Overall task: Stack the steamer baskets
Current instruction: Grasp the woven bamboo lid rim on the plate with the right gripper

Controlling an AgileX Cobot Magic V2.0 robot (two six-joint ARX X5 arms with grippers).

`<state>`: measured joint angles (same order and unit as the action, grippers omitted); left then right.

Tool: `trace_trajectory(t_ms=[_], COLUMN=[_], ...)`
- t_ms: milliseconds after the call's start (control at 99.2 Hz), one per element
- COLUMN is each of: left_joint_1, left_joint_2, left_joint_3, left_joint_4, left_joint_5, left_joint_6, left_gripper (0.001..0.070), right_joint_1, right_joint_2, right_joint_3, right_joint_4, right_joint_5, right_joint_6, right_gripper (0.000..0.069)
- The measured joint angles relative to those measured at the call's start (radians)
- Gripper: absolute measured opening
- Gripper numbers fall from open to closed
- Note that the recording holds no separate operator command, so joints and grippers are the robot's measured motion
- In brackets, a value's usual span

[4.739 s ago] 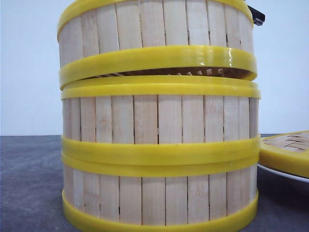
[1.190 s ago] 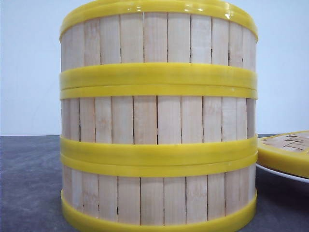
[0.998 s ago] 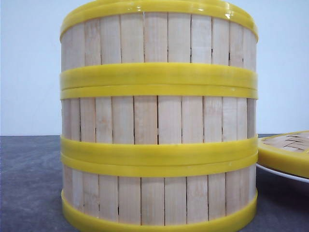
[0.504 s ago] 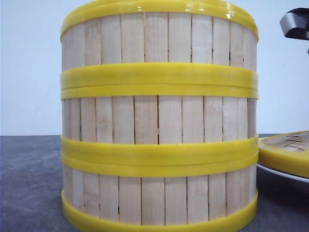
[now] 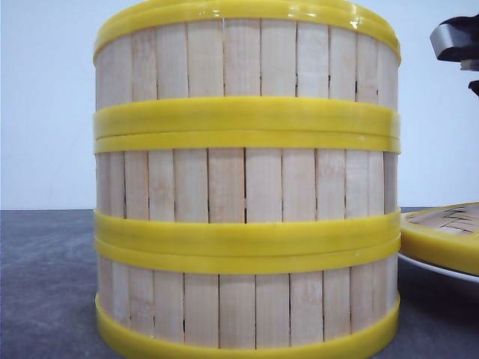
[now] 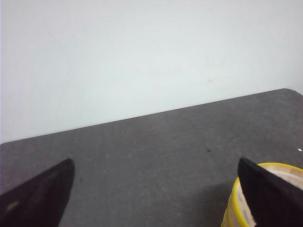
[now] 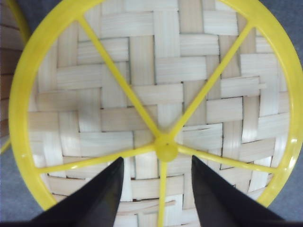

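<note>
All 3 steamer baskets [image 5: 245, 187] sat stacked on the tabletop [image 5: 45, 284]. Right tool [image 7: 158, 165] hung spread over the lid [image 7: 156, 94], grabbing nothing; left tool [image 6: 156, 189] spread wide too.

woven-top lid [image 5: 443, 233] on white plate [image 5: 434, 268], grey table [image 5: 45, 284].

No writing, label, brand mark or number can be read in any view: the steamer baskets [image 5: 245, 183], the woven lid [image 7: 156, 104] and the desk [image 6: 156, 156] carry plain surfaces only
</note>
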<state>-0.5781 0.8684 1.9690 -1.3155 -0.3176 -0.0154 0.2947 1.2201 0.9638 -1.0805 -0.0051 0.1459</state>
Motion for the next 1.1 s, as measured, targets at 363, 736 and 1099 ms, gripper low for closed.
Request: trace_trajectory(t_ms=[363,736,1099], left_joint_1=[0.0,0.0,0.0], left_joint_2=[0.0,0.0,0.0], left_joint_3=[0.0,0.0,0.0], left_joint_4=[0.004,0.004,0.003], left_joint_5=[0.0,0.0,0.0], left_joint_6=[0.0,0.0,0.0], left_gripper=[0.0664,0.0664,0.0664], right_joint_1=[0.0,0.0,-0.001], right_joint_2=[0.062,0.096,0.11], right_joint_3=[0.0,0.012,0.02], right_joint_4=[0.001,0.024,0.022], right_joint_5=[-0.001,-0.002,-0.002], right_joint_6=[0.001,0.001,0.001], right_gripper=[0.0249,0.019,0.0065])
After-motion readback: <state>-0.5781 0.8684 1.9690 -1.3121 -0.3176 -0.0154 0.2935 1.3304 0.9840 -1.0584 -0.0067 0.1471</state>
